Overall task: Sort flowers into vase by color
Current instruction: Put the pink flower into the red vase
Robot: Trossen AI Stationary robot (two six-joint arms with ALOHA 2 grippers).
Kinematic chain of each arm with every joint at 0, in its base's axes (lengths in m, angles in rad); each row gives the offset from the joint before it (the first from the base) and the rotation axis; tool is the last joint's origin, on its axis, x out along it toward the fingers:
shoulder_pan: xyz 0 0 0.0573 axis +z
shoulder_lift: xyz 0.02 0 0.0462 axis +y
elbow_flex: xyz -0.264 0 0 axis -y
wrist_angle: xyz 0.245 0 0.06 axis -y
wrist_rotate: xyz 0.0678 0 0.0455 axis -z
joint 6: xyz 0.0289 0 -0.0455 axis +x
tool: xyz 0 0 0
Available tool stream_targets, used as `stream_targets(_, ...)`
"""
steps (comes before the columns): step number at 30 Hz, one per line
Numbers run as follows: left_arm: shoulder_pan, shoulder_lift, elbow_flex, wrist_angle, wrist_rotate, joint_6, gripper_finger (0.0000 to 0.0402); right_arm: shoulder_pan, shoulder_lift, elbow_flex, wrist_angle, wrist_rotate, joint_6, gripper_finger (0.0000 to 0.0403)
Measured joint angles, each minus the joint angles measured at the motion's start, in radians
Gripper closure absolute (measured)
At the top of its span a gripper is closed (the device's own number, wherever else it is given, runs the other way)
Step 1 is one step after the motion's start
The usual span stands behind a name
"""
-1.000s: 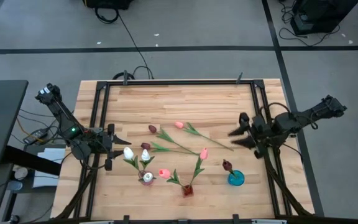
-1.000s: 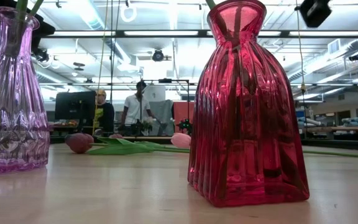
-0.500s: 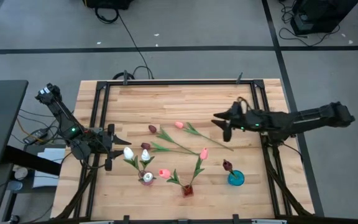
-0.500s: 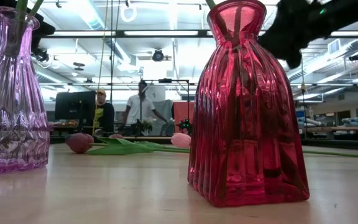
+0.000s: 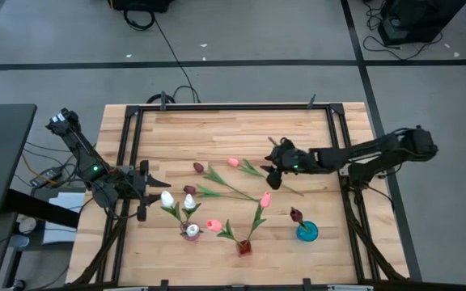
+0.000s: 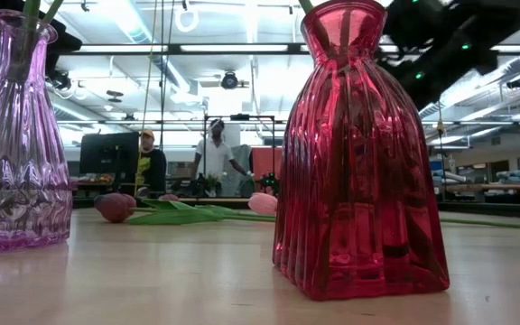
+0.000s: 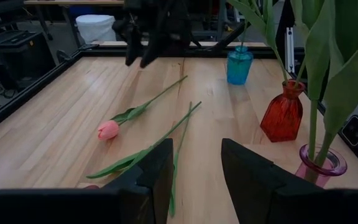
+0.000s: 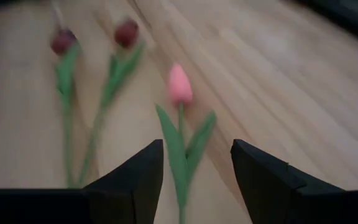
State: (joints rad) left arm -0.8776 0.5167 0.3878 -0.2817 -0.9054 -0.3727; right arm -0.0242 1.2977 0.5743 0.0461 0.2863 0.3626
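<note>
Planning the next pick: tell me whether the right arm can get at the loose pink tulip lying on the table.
Probably yes. The right gripper hangs open above the pink tulip, which lies flat on bare table, with two dark red tulips close beside it.

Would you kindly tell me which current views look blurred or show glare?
Right wrist view: smeared throughout, the loose pink tulip soft-edged. Low view: the ribbed red glass vase glints with ceiling-light reflections. High view: evenly lit, crisp. Left wrist view: mostly sharp.
</note>
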Motion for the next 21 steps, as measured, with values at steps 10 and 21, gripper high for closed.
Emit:
stream_targets(10,0.000,0.000,0.000,0.000,-0.002,0.000,0.0260,0.015,0.237,0.169,-0.258,-0.002,-0.026,0.0228)
stream_targets(21,0.000,-0.001,0.026,-0.002,-0.003,-0.006,0.0260,0.030,0.321,0.172,-0.273,-0.093,-0.023,0.0247)
